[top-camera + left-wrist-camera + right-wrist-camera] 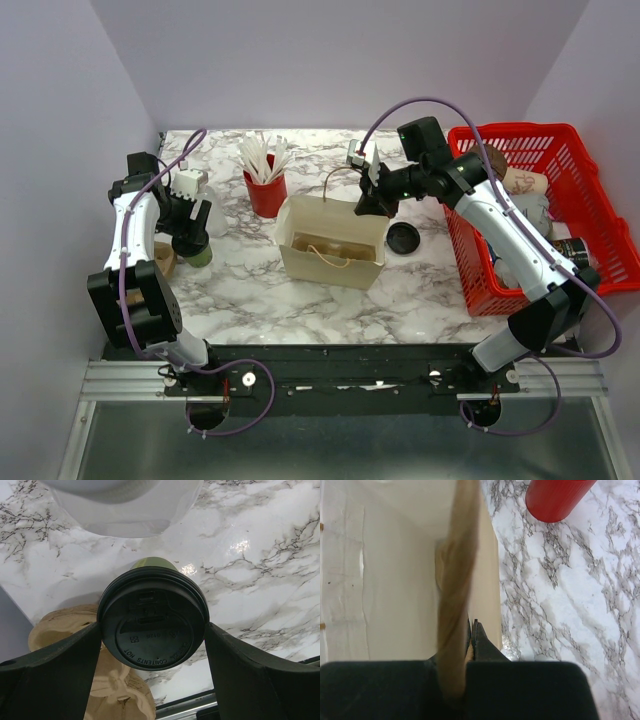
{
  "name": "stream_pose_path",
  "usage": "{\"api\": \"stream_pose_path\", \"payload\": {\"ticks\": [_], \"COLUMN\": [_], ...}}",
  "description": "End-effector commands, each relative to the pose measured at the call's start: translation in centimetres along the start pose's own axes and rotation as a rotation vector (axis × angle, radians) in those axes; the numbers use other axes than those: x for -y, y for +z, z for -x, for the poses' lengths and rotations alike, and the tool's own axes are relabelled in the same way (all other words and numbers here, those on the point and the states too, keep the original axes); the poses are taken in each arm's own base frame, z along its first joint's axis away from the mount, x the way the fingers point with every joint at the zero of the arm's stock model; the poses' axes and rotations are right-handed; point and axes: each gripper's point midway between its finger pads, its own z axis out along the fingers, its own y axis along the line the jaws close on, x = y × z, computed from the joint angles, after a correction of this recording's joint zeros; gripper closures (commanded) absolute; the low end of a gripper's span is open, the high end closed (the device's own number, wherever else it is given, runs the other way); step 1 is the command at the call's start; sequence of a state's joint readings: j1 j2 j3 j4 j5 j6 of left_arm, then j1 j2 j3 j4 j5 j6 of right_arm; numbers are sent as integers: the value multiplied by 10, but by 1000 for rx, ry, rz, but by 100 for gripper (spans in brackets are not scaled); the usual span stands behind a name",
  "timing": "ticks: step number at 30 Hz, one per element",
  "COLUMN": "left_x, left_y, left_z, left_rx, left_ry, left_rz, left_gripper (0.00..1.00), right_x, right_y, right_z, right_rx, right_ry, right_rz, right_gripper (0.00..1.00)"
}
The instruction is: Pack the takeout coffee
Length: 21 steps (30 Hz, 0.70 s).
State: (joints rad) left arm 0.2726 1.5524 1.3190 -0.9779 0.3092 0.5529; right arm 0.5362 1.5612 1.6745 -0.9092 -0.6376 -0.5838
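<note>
The takeout coffee (pixel 196 250), an olive-green cup with a black lid, stands at the table's left side. In the left wrist view its lid (pixel 152 625) sits between my two fingers, which touch its rim on both sides. My left gripper (pixel 192 232) is shut on it. An open cream paper bag (pixel 330 250) stands mid-table. My right gripper (pixel 368 203) is shut on the bag's far rim (pixel 490 580) by its brown handle (pixel 455 605), with the fingertips (pixel 479 635) pinched together.
A red cup of white sticks (pixel 265 188) stands behind the bag. A loose black disc (pixel 402 238) lies right of the bag. A red basket (pixel 560 140) holds several items at the right. A brown cardboard carrier (pixel 60 630) and a clear plastic cup (pixel 125 510) lie beside the coffee.
</note>
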Motion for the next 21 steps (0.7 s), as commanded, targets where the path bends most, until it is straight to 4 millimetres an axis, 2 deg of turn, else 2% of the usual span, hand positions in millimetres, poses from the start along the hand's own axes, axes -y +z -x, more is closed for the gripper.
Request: {"api": "stream_pose_path", "payload": {"ticks": [1,21], "left_x": [4,6], "left_y": [0,5], "left_z": [-8,-21], "left_rx": [-33,-74], "left_ry": [-1,41], "left_rz": [-9,19], "left_gripper": [12,12], "right_x": [6,6], "right_y": [4,4], "right_z": [4,4], "right_rx": [18,19], "right_ry": [2,1], "right_rz": [-5,-6], "right_gripper": [100,99]}}
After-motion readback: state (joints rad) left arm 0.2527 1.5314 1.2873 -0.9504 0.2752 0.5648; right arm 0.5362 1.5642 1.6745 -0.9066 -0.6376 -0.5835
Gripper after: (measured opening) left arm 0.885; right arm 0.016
